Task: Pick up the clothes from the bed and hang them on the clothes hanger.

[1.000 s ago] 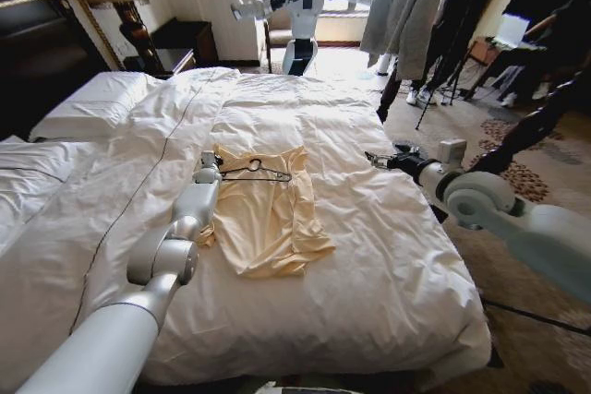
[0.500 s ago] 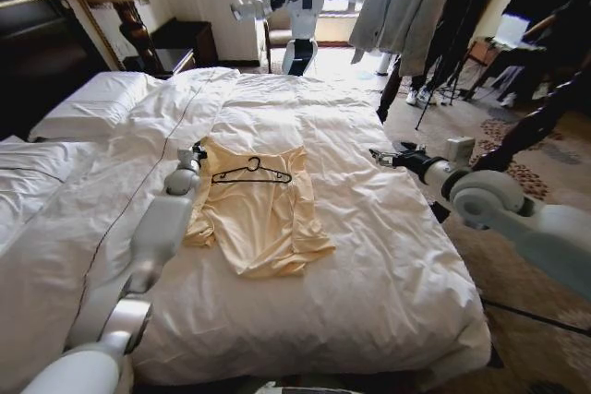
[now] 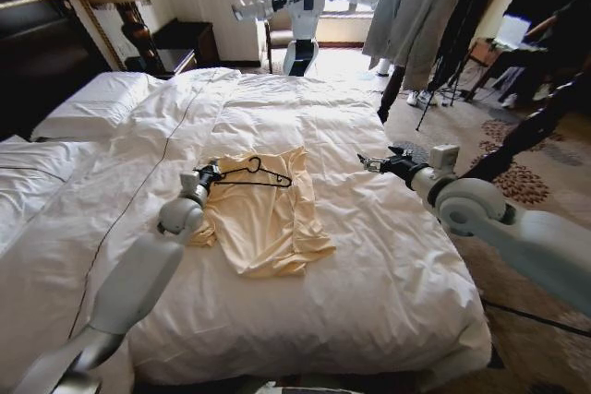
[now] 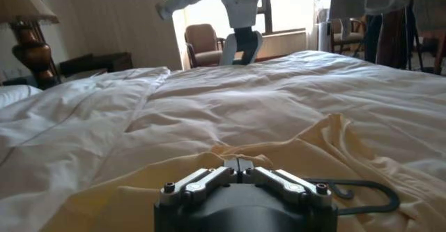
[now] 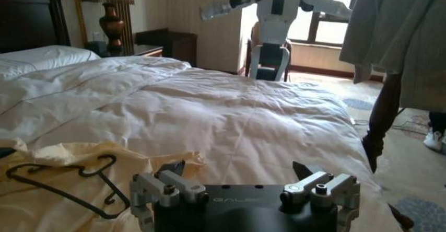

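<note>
So the pale yellow thin shirt [image 3: 266,220] lies flat mid-frame on the white quilted bed [image 3: 369,136], thin dark hanger [image 3: 251,175] across its collar. Left gripper [image 3: 207,175], clenched, touches the collar's left corner; right gripper [image 3: 373,164] hovers spread, centre-right.

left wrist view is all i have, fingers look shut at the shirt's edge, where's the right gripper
Observer: The right gripper hovers open over the bed, off the shirt's right side and clear of it.
Operator: where does the hanger lie, i only get the hook
Observer: The hanger lies flat across the shirt's far edge, hook pointing away from the robot.
Operator: and my left gripper against it
Observer: The left gripper sits at the hanger's left end, at the shirt's far left corner. Whether it pinches cloth I cannot tell.
</note>
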{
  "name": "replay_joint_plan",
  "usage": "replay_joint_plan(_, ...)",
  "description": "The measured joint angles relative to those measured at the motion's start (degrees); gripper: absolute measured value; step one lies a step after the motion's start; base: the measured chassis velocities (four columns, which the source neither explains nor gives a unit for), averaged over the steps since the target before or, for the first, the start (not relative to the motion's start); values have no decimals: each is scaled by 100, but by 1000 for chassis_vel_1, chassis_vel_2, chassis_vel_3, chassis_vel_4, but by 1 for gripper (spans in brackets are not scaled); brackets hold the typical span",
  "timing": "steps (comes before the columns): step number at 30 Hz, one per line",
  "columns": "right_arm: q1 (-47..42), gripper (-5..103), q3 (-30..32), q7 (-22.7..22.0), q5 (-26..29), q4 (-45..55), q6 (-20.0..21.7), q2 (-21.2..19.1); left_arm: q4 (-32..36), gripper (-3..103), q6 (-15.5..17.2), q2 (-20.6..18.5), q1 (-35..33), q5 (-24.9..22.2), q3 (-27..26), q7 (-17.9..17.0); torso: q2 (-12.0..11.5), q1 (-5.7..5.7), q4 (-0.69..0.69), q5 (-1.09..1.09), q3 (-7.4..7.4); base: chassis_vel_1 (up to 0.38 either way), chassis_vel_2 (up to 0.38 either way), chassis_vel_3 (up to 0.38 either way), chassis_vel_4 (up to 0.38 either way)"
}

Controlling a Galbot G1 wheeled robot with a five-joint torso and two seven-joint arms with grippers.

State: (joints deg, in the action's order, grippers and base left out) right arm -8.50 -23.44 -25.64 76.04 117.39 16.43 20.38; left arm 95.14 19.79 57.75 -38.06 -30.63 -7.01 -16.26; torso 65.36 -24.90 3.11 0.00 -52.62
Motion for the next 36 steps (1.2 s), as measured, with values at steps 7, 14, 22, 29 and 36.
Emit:
replay_joint_plan(7, -187, 100, 158, -145, -9, 124, -40, -173, -880, 0, -157, 965, 384, 410, 689, -94, 0, -1, 2, 0, -1, 0, 0, 0, 0)
replay_joint_plan(14, -104, 100, 176, -199, 29, 97, -34, -207, -1062, 0, -197, 1213, 190, 704, 773, -234, 0, -1, 0, -1, -1, 0, 0, 0, 0)
replay_joint_plan(22, -76, 100, 130, -221, 29, 58, -11, -89, -910, 2, 40, 1162, 58, 743, 680, -554, -1, -1, 1, -2, -1, 0, 0, 0, 0)
replay_joint_plan(29, -20, 100, 59, -224, 26, -12, 13, 84, -221, 29, 119, 654, -458, 711, -115, -572, -1, -1, 1, -3, -1, 0, 0, 0, 0)
replay_joint_plan(36, 28, 100, -13, -193, 27, -81, 46, 320, 373, 56, 318, -84, -1504, 758, -1506, -101, -1, 0, -2, -5, 0, 0, 0, 0, 0)
